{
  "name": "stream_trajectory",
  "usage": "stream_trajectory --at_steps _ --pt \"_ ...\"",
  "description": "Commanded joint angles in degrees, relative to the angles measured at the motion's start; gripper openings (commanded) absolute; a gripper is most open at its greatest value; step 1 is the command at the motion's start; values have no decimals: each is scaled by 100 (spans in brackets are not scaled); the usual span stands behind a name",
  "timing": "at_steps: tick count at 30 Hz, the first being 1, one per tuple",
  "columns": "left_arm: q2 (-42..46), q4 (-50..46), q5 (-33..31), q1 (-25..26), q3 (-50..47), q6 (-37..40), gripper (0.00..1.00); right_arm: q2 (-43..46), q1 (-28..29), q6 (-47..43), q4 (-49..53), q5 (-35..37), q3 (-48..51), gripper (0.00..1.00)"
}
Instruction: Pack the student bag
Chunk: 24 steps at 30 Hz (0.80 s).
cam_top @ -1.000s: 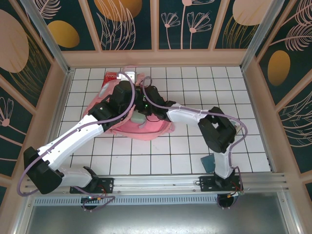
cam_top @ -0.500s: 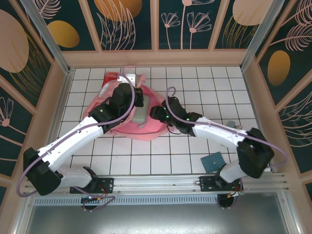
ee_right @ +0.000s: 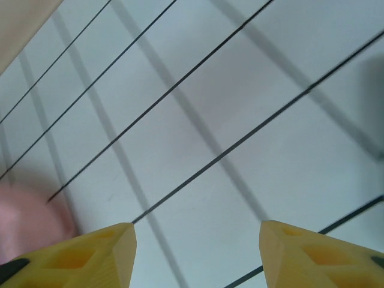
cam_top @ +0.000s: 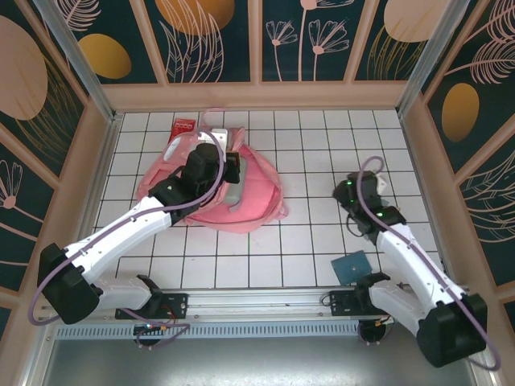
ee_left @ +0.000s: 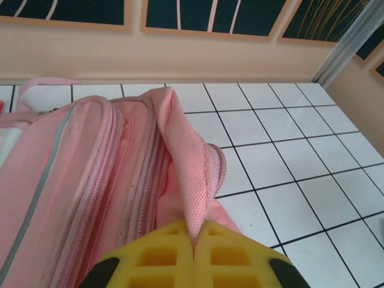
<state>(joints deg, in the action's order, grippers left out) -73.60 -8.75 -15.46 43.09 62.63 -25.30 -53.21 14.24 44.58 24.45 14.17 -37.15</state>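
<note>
My left gripper (ee_left: 193, 237) has its yellow fingers pressed flat together on a raised fold of pink woven fabric, so it is pinching the large soft pink fabric backpack (ee_left: 90, 162) by that fold. The fold stands up from between the fingertips and runs away from me along the backpack's right edge. Beside it lie the zip lines (ee_left: 141, 180), and farther left a pale grey strip (ee_left: 36, 198) runs lengthwise down the panel.

My right gripper (ee_right: 195, 240) hangs with its two yellow fingers spread well apart and nothing between them. Under it are bare white tiles with dark joints. A pink blur sits at the lower left corner of that wrist view; I cannot tell what it is.

From above, the backpack (cam_top: 241, 205) lies flat on the white tiled table (cam_top: 322, 145), left of centre, with my left arm reaching over it. My right arm stands well apart from the backpack, on the right side. A small red flat packet (cam_top: 183, 125) lies just beyond the backpack near the far wall. A dark teal square card (cam_top: 352, 264) lies near the base of my right arm.
</note>
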Motion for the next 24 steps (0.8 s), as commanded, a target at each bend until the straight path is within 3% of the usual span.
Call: stream_trajectory --at_steps 1,6,8,14,18,24 --pt "195 610 202 24 -5 -120 3 85 -975 -499 332 -112 239 59" --pt "263 668 294 22 -64 -115 2 -202 -2365 -847 -193 -583 566 63" --pt "273 691 355 22 -89 -116 2 -365 -2787 -926 -499 -885 677 71" --pt "302 681 342 20 -111 -102 2 -1054 -3456 -1107 -1498 -2102 902 87" --pt "329 707 325 19 -133 -90 2 -1604 -3465 -1220 -2023 -2953 935 90" --pt "311 708 336 24 -120 -99 2 -1701 -2842 -1354 -2251 -3274 875 90"
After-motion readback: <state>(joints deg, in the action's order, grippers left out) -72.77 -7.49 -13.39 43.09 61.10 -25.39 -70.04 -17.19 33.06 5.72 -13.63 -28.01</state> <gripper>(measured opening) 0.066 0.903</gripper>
